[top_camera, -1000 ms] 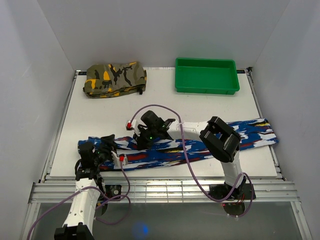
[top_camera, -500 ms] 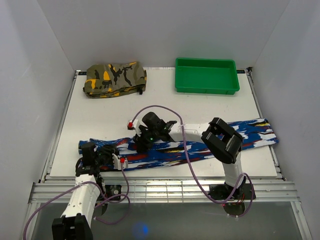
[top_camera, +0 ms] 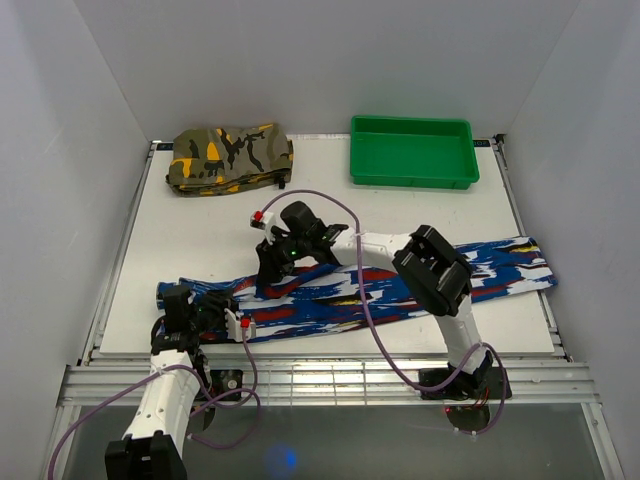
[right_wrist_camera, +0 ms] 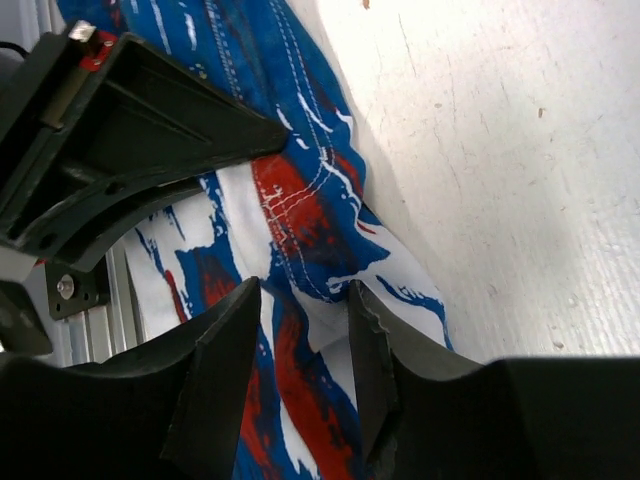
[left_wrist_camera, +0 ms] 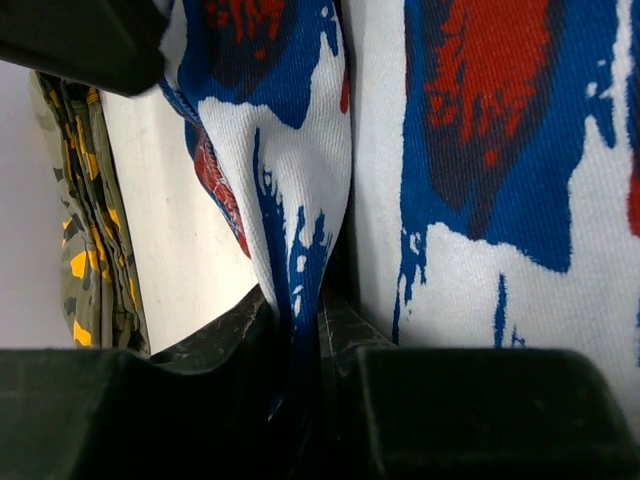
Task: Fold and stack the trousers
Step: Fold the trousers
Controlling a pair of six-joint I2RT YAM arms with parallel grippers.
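The trousers (top_camera: 320,305), in a royal-blue print with white, red and black streaks, lie stretched across the front of the table from left to right. My left gripper (top_camera: 218,312) is shut on a pinched fold at their left end; in the left wrist view the fold (left_wrist_camera: 300,300) runs down between the closed jaws (left_wrist_camera: 300,345). My right gripper (top_camera: 266,278) is open over the trousers' far edge, just right of the left gripper. In the right wrist view its fingertips (right_wrist_camera: 303,300) straddle a stitched seam of the fabric (right_wrist_camera: 300,215), apart from it.
An olive camouflage folded garment (top_camera: 228,157) lies at the back left, also showing in the left wrist view (left_wrist_camera: 85,230). A green tray (top_camera: 412,183) stands at the back right. The left arm's gripper body (right_wrist_camera: 130,130) is close beside my right fingers.
My right gripper has moved left and slightly back along the trousers' far edge. My left gripper has come down a little and closed on the left end.
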